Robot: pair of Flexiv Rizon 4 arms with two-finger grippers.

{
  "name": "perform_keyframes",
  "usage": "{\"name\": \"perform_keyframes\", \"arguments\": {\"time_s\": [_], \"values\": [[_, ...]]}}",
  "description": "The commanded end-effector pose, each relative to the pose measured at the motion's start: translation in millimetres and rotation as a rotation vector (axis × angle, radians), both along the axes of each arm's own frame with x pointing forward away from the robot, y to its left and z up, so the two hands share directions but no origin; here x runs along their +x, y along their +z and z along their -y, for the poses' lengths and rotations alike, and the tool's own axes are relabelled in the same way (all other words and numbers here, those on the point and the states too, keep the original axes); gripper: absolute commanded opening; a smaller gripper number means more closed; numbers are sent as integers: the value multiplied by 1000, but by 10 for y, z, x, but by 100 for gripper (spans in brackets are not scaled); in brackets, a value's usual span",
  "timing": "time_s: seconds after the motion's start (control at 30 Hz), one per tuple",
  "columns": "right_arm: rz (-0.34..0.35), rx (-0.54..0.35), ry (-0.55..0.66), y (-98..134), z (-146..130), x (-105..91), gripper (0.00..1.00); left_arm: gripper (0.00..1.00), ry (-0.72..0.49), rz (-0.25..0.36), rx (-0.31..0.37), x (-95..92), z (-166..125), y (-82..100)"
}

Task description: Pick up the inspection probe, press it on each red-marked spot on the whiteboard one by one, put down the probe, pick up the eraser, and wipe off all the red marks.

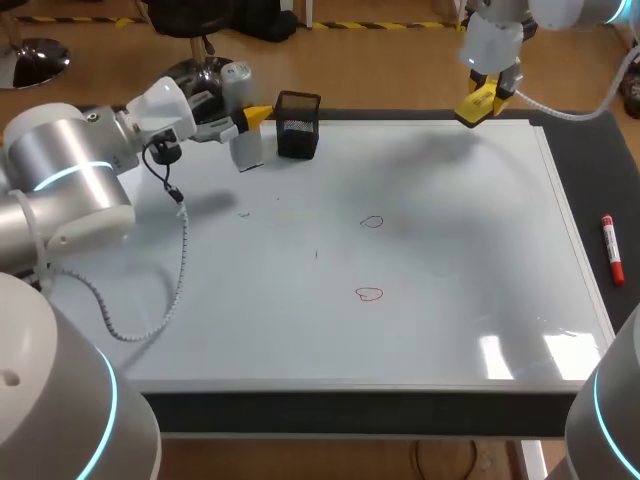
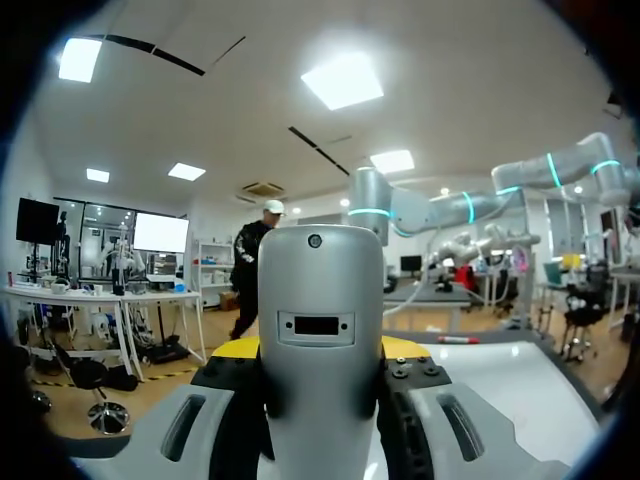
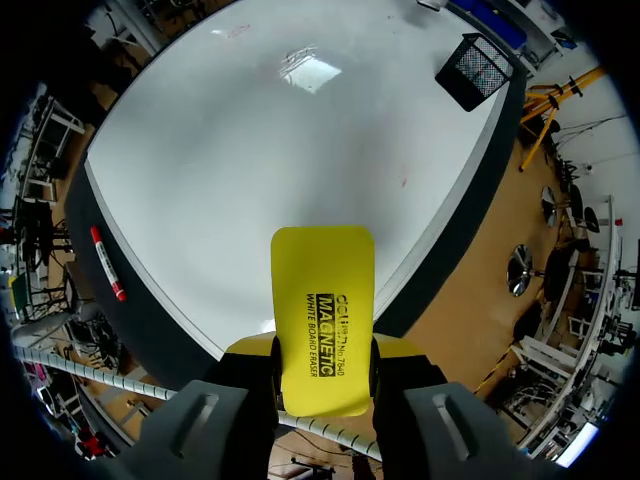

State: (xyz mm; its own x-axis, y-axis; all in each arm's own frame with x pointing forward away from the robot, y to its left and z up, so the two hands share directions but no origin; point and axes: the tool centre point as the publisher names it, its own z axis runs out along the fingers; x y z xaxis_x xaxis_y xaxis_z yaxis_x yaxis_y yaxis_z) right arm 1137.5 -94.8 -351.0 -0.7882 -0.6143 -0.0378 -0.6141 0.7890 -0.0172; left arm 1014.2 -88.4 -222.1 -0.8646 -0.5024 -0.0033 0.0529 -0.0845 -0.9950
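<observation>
Overhead, you see the whiteboard [image 1: 450,300] lying flat on the dark counter [image 1: 350,412]. Two small red rings are drawn near its middle, apart from each other: the far red mark [image 1: 371,222] and the near red mark [image 1: 369,294]. Your left arm comes in from the left. The left gripper [image 1: 252,120] sits over the board's far left corner, clamped on the grey-white probe [image 1: 247,150]. The probe hangs down just beside a black mesh basket [image 1: 298,125]; you cannot tell whether its lower end touches the board. Your right arm enters at the far right corner. The right gripper [image 1: 478,106] hangs above the board's far edge with the yellow eraser [image 1: 470,114] held in it, well apart from both marks. A red marker [image 1: 612,250] lies on the counter just beside the board's right edge.

From the left wrist, you look along the probe [image 2: 320,340]. Its silver body stands between the two fingers, which press it from both sides, and a yellow tip shows on each side behind it. Beyond it a corner of the whiteboard [image 2: 500,370] appears, with the marker [image 2: 460,340] at its far side.

From the right wrist, the eraser [image 3: 322,320] fills the gap between the fingers, gripped on both long sides, its printed face toward the camera. Below it lies the whiteboard [image 3: 300,150]. The basket [image 3: 475,65] stands at one corner, and the marker [image 3: 107,262] rests on the dark strip of counter along one edge.
</observation>
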Motion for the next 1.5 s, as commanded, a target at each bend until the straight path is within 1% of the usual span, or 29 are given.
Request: {"name": "perform_keyframes", "arguments": {"time_s": [0.03, 0.1, 0.13, 0.17, 0.3, 0.5, 0.63, 0.7, 0.87, 0.93, 1.03, 1.07, 1.1, 1.13, 1.17, 1.23, 1.27, 1.47, 1.5], "values": [[-2, -26, 37, 53, -170, -18, 0, 0, 7, 2, -1, -2, 15, 7], [3, -23, 56, 109, -311, -118, 0, 0, 7, 2, -1, -2, 15, 7], [3, -25, 78, 118, -376, -145, 0, 0, 7, 2, -1, -2, 15, 7], [5, -30, 95, 99, -383, -127, 0, 0, 7, 2, -1, -2, 15, 7], [3, -33, 167, 126, -606, -265, 0, 0, 7, 2, -1, -2, 15, 7], [13, -13, 263, 157, -971, -510, 0, 0, 7, 2, -1, -2, 15, 7], [20, -10, 317, 159, -1247, -706, 0, 0, 7, 2, -1, -2, 15, 7], [19, -35, 356, 138, -1384, -795, 0, 0, 7, 2, -1, -2, 15, 7], [23, -18, 412, 113, -1698, -1016, 0, 0, 7, 2, -1, -2, 15, 7], [25, 1, 430, 91, -1819, -1105, 0, 0, 7, 2, -1, -2, 15, 7], [19, 2, 466, 33, -1996, -1236, 0, 0, 7, 2, -1, -2, 15, 7], [16, 20, 474, 15, -2057, -1291, 0, 0, 7, 2, -1, -2, 15, 7], [14, 8, 486, -1, -2114, -1344, 0, 0, 7, 2, -1, -2, 15, 7], [12, 3, 494, -19, -2163, -1392, 0, 0, 7, 2, -1, -2, 15, 7], [9, 22, 498, -35, -2209, -1441, 0, 0, 7, 2, -1, -2, 15, 7], [10, 4, 513, -60, -2299, -1550, 0, 0, 7, 2, -1, -2, 15, 7], [6, 19, 518, -71, -2336, -1599, 0, 0, 7, 2, -1, -2, 15, 7], [-3, 18, 536, -130, -2510, -1852, 0, 0, 7, 2, -1, -2, 15, 7], [-9, 29, 542, -137, -2534, -1891, 0, 0, 7, 2, -1, -2, 15, 7]]}}
